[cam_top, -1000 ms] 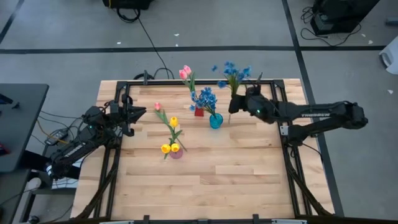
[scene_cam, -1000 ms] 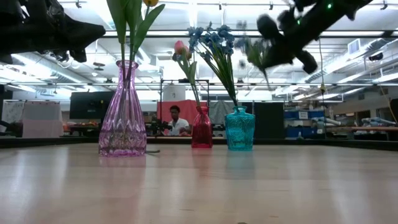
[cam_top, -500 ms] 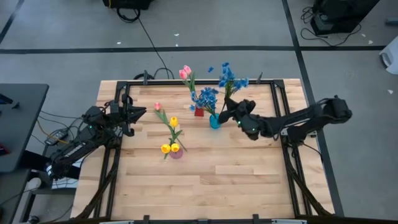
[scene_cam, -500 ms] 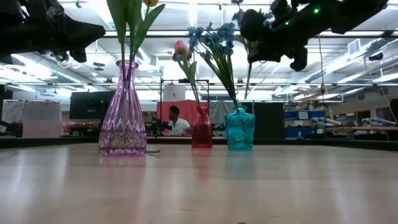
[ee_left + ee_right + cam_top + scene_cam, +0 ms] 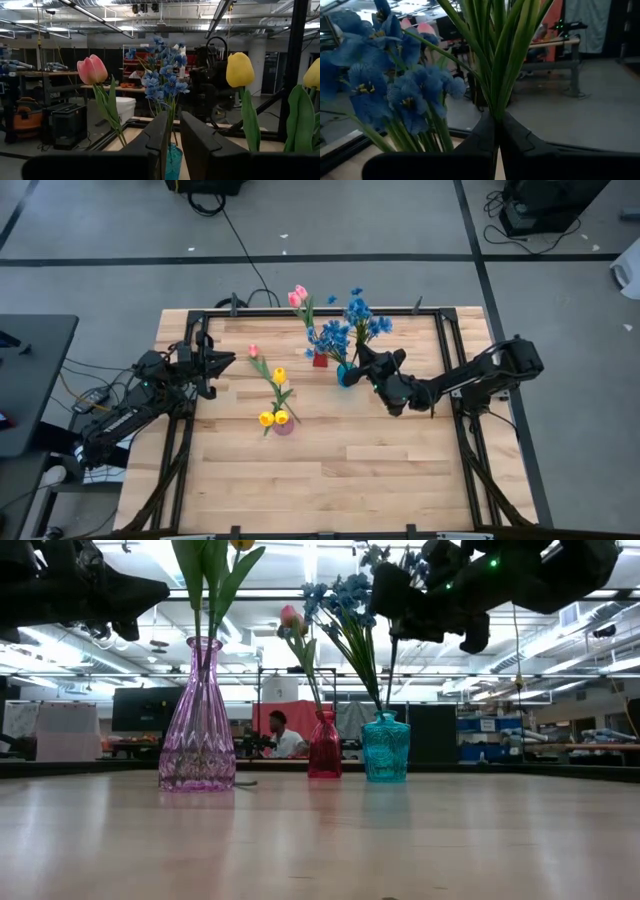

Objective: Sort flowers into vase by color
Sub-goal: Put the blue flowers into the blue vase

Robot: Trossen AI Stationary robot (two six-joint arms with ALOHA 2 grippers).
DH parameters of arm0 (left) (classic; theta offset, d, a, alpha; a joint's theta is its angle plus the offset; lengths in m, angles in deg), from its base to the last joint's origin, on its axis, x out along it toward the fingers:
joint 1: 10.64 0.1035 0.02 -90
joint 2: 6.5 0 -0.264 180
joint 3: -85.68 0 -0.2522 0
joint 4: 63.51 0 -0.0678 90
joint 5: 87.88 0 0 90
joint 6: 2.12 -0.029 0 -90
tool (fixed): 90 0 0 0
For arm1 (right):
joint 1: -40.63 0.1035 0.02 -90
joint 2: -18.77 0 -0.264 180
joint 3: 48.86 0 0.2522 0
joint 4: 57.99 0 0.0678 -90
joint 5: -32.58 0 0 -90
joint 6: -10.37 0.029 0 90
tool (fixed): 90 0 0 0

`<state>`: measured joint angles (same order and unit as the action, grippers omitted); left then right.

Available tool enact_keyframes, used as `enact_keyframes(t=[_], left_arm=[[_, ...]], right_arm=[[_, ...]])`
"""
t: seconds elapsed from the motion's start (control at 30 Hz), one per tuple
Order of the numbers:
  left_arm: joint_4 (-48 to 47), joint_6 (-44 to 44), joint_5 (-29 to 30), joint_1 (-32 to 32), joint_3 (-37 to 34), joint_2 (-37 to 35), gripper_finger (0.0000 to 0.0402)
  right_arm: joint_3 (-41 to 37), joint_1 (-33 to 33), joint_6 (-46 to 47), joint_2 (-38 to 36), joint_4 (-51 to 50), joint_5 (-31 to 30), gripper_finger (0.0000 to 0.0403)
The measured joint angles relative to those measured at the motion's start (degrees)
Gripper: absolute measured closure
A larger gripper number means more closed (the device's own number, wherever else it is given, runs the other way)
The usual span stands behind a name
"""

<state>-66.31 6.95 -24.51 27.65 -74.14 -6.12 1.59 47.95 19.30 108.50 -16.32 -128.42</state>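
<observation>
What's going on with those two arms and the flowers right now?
Right gripper shut on blue clustered flower, stem above teal glass vase. Left gripper idle at table's left edge, shut, empty. Blue blooms already in vase crowd the mouth.

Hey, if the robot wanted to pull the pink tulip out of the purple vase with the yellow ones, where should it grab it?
Probably the bare stem just under the pink tulip, coming from the left arm's side. It leans out toward that arm, away from the yellow tulips in the purple vase, so the left gripper would have room.

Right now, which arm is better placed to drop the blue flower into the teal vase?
Right. Its tool holds the blue flower over the teal vase; the left tool waits at the table's left edge.
</observation>
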Motion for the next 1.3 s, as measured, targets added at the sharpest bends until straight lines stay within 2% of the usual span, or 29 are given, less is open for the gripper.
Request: enact_keyframes(t=[0.3, 0.43, 0.6, 0.73, 0.9, 1.03, 1.3], left_arm=[[-0.13, -1.17, 0.04, 0.02, 0.0, 0.0, 0.0347], [-0.15, -1.15, 0.06, 0.02, 0.0, -0.02, 0.0347], [-0.15, -1.14, 0.04, 0.02, 0.0, -0.01, 0.0347], [-0.17, -1.14, 0.06, 0.0, 0.0, -0.02, 0.0347], [-0.2, -1.31, 0.06, 0.02, 0.0, -0.02, 0.0347], [-0.2, -1.36, 0.08, 0.02, 0.0, -0.02, 0.0347], [-0.2, -1.34, 0.11, 0.02, 0.0, -0.01, 0.0347]], right_arm=[[0.0, 0.16, -8.27, -0.1, 8.31, -0.01, 0.0385], [0.0, 0.1, -8.15, 0.28, 8.05, 0.18, 0.0385], [0.02, -0.59, -5.71, 4.41, 8.24, 1.18, 0.0384], [0.02, -0.75, -6.83, 9.74, 14.0, 0.7, 0.0384], [0.02, 0.06, -15.53, 14.11, 25.47, 0.03, 0.0384], [0.02, 0.86, -23.61, 13.45, 33.43, 0.75, 0.0384], [0.04, 2.23, -34.51, 8.71, 33.96, -0.42, 0.0384]])
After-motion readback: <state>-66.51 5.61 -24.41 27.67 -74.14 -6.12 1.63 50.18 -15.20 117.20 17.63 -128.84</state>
